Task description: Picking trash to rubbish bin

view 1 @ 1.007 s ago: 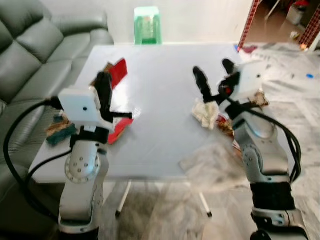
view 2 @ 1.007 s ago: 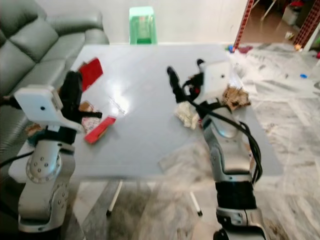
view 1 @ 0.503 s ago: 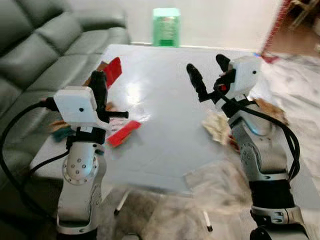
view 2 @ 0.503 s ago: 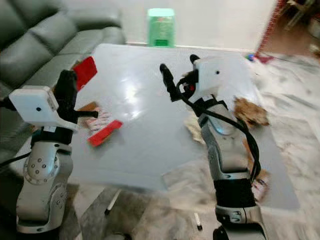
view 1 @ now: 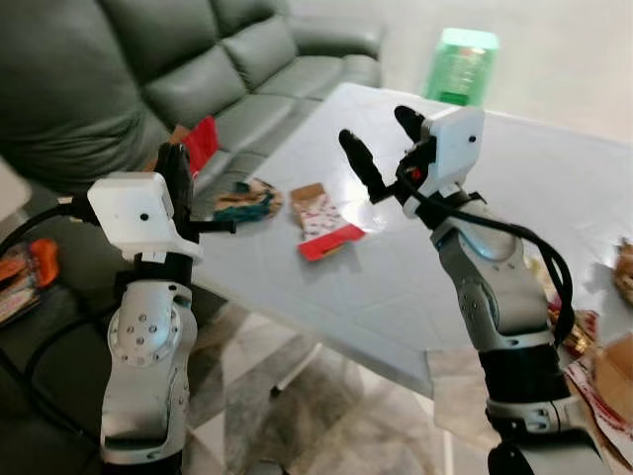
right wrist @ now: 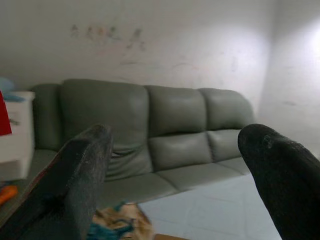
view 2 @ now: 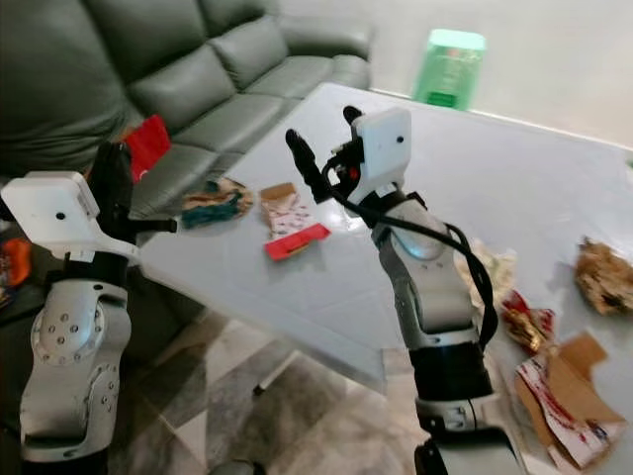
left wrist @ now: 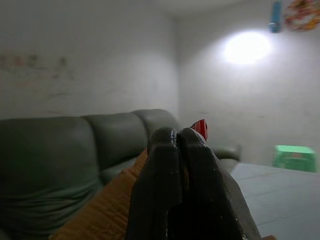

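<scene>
Trash lies scattered on the grey table (view 1: 534, 198). A flat red wrapper (view 1: 331, 240), a brown and white wrapper (view 1: 314, 203) and a teal and brown crumpled wrapper (view 1: 245, 201) sit near its left edge. A red packet (view 1: 203, 142) shows behind my left gripper (view 1: 176, 168), which is raised beside that edge and shut, holding the packet between its fingers (left wrist: 165, 150). Above the table, past the flat red wrapper, my right gripper (view 1: 376, 129) is raised and open and holds nothing. On the right lie crumpled white paper (view 2: 495, 267), a red wrapper (view 2: 529, 325), brown paper (view 2: 603, 277) and torn cardboard (view 2: 569, 396).
A dark green sofa (view 1: 208, 69) runs along the table's left side, close to my left arm. A green stool (view 1: 460, 64) stands beyond the far edge. Something orange (view 1: 30, 272) lies low at the far left. Marble floor (view 1: 297, 416) shows below the near table edge.
The whole view has swung left, so the sofa and the left-side wrappers now show more. Both arms keep their raised pose, the left gripper still shut and the right still open.
</scene>
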`<state>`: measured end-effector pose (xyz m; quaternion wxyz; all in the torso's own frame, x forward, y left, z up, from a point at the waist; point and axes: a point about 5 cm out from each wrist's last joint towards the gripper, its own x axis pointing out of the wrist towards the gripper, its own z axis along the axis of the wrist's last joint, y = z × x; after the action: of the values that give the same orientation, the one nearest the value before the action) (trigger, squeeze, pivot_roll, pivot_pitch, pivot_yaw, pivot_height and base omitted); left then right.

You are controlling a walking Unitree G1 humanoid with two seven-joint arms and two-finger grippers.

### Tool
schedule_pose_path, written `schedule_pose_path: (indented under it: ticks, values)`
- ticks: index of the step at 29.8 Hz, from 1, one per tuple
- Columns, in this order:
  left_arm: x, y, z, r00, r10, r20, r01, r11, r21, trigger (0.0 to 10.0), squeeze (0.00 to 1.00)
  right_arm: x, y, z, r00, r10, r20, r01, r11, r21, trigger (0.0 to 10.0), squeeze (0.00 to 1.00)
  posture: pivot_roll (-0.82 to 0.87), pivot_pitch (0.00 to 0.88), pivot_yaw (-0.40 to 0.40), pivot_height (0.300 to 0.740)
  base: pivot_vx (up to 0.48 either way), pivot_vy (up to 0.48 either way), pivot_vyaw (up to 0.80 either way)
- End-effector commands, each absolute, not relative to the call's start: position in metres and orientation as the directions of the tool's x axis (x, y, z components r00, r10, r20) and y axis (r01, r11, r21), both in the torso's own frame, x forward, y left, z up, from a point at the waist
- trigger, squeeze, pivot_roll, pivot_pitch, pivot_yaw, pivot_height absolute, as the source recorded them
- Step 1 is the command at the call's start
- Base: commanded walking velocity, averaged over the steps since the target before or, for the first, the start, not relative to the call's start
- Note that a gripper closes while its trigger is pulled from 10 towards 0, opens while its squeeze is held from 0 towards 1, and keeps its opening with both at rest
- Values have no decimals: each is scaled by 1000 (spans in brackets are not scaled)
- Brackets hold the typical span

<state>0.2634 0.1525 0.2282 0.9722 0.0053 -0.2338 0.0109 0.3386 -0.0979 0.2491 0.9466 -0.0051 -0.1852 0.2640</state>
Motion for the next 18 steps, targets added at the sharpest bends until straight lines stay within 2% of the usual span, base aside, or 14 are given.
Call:
schedule_pose_path:
  ticks: [1, 5, 7, 12, 16, 17, 18]
  values:
    - [263, 149, 227, 896, 10, 445, -15, 1000, 8, 0, 0, 342, -104, 247, 803, 496, 331, -495, 864, -94, 10000, 0, 44, 60, -33, 740, 0, 0, 0]
    - [263, 148, 222, 904, 0, 428, -7, 1000, 16, 0, 0, 349, -100, 240, 803, 530, 273, -537, 842, -56, 10000, 0, 46, 66, -29, 740, 0, 0, 0]
    - [261, 146, 212, 917, -19, 398, 7, 999, 31, 0, 0, 357, -93, 222, 802, 575, 160, -587, 809, 36, 10000, 0, 58, 72, -31, 740, 0, 0, 0]
    - [251, 147, 188, 947, -50, 316, 31, 997, 65, 0, 0, 363, -72, 187, 768, 640, -19, -632, 763, 136, 10000, 0, 84, 87, -41, 740, 0, 0, 0]
    - [242, 147, 176, 960, -77, 270, 60, 996, 70, 0, 0, 370, -68, 167, 786, 604, -134, -579, 795, 183, 10000, 0, 118, 98, -46, 740, 0, 0, 0]
    - [236, 146, 167, 968, -104, 230, 91, 994, 68, 0, 0, 376, -70, 158, 820, 543, -180, -509, 836, 202, 10000, 0, 140, 104, -50, 740, 0, 0, 0]
    - [236, 146, 167, 968, -104, 230, 91, 994, 68, 0, 0, 376, -70, 158, 820, 543, -180, -509, 836, 202, 10000, 0, 140, 104, -50, 740, 0, 0, 0]
